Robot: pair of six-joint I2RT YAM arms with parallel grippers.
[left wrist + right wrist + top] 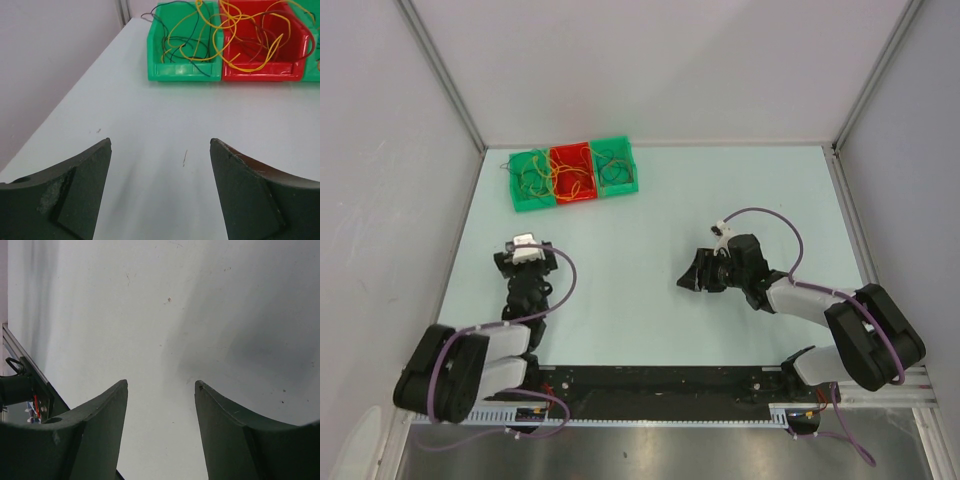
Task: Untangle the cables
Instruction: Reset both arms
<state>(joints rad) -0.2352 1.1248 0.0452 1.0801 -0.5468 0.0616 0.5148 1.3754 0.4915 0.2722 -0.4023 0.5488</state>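
Observation:
The cables point(560, 176) are thin yellow, orange, red and dark wires lying in tangled loops across three small bins at the back left. In the left wrist view the cables point(235, 30) spill over a green bin point(184, 70) and a red bin point(262, 70). My left gripper point(526, 247) points toward the bins from a short way in front of them. It is open point(160, 142), with only bare table between its fingers. My right gripper point(687, 280) hangs over the middle of the table, facing left, far from the bins. It is open point(161, 383) and holds nothing.
The bins form a green, red, green row point(575, 173) near the back wall. Grey side walls close in the table point(650, 230) on the left and right. A black rail point(650, 385) with the arm bases runs along the near edge.

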